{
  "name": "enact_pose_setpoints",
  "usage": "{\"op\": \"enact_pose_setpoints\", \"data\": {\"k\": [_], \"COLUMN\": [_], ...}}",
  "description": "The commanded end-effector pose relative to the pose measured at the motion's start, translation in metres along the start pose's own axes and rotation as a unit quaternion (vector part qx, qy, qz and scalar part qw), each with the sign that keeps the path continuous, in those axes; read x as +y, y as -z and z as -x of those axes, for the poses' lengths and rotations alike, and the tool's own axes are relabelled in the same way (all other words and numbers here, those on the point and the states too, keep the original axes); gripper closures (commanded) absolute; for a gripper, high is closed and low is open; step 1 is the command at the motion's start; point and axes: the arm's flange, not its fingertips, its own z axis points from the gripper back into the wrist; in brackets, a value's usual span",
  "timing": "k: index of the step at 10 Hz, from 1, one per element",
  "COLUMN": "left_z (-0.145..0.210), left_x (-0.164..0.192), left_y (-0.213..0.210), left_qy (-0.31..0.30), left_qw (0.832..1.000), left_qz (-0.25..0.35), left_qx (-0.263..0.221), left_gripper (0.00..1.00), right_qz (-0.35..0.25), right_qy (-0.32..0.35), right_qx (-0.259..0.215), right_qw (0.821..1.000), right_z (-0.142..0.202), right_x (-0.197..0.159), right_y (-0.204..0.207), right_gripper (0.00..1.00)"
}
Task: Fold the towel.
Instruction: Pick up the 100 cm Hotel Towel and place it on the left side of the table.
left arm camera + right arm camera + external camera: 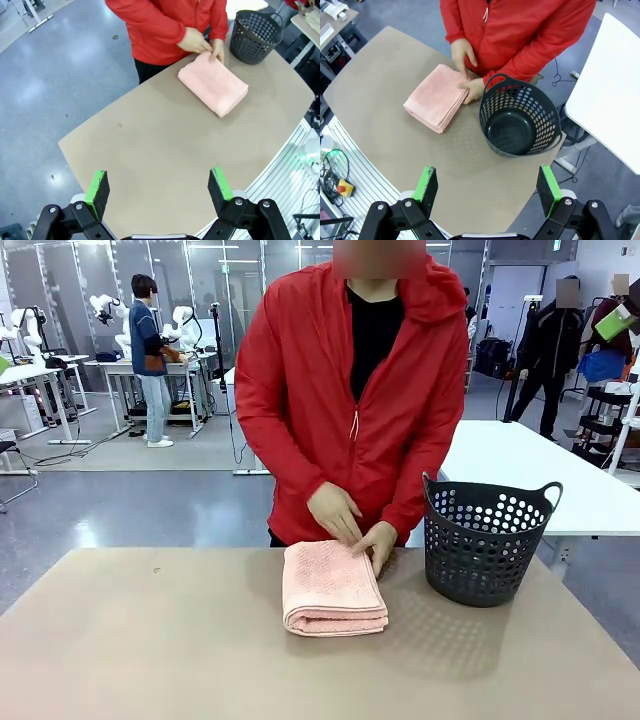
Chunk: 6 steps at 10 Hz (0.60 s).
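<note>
The salmon-pink towel [331, 588] lies folded into a thick rectangle on the tan table, near its far edge. It also appears in the left wrist view as the towel [214, 84] and in the right wrist view as the towel [437, 97]. A person in a red jacket rests both hands [352, 525] on the towel's far edge. My left gripper [158, 188] hovers high above the table's near side, open and holding nothing. High over the basket side, my right gripper [488, 186] is open too, with nothing between its green pads.
A dark perforated basket [486, 538] with two handles stands empty just right of the towel. The tan table [150, 640] is bare in front and to the left. A white table [560, 470] stands behind on the right.
</note>
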Motion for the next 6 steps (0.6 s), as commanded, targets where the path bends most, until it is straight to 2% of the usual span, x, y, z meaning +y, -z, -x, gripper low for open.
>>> {"op": "enact_pose_setpoints", "data": {"k": [1, 6], "left_z": [-0.0014, -0.0014], "left_x": [-0.0013, -0.0013], "left_y": [-0.0035, -0.0035], "left_qy": [0.0, 0.0], "left_qw": [1.0, 1.0], "left_qz": [0.002, 0.002], "left_qx": [0.006, 0.006], "left_gripper": [0.0, 0.0], "right_qz": [-0.004, -0.004], "right_qy": [-0.001, -0.001], "right_qx": [-0.001, -0.001], "right_qw": [1.0, 1.0], "right_z": [0.001, 0.001], "right_x": [0.0006, 0.0006], "right_y": [-0.0015, -0.0015], "right_gripper": [0.0, 0.0]}}
